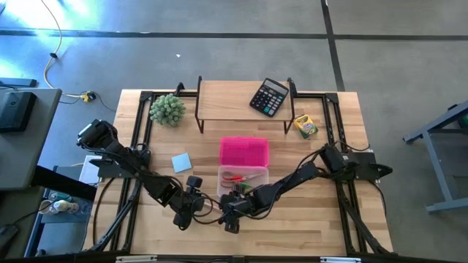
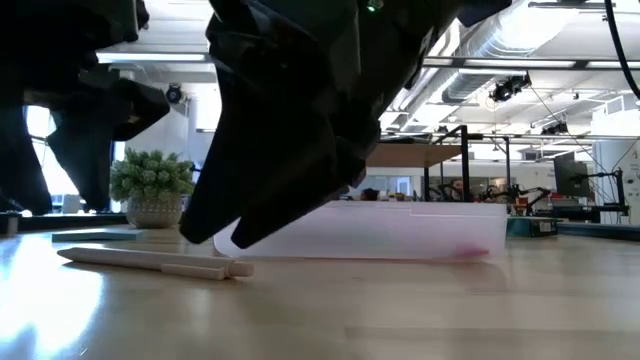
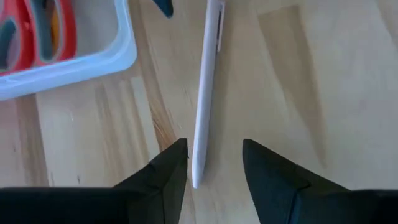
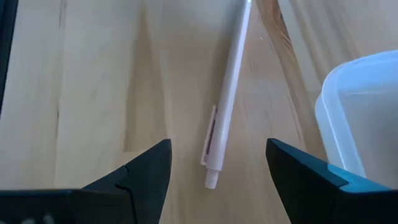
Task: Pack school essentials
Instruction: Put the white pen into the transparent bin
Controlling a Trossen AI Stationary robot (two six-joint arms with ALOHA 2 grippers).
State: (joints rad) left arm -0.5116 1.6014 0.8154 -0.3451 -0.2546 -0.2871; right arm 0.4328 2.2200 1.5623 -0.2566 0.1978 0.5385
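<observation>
A white pen (image 3: 205,93) lies flat on the wooden table, also seen in the right wrist view (image 4: 227,93) and the low view (image 2: 150,262). My left gripper (image 3: 214,149) is open with a finger on either side of the pen's pointed end. That end lies close to one finger (image 3: 174,162). My right gripper (image 4: 219,144) is open over the pen's clip end, with clear gaps on both sides. Both grippers are near the table's front edge, left (image 1: 199,208) and right (image 1: 232,217). Just behind them a clear box (image 1: 243,179) holds red-handled scissors (image 3: 37,31), with its pink lid (image 1: 243,151) behind it.
A light-blue notepad (image 1: 181,161) lies left of the box. At the back right is a yellow-and-green crayon box (image 1: 305,126). A wooden riser (image 1: 227,98) at the back carries a black calculator (image 1: 269,97). A green plant ball (image 1: 167,109) stands at the back left.
</observation>
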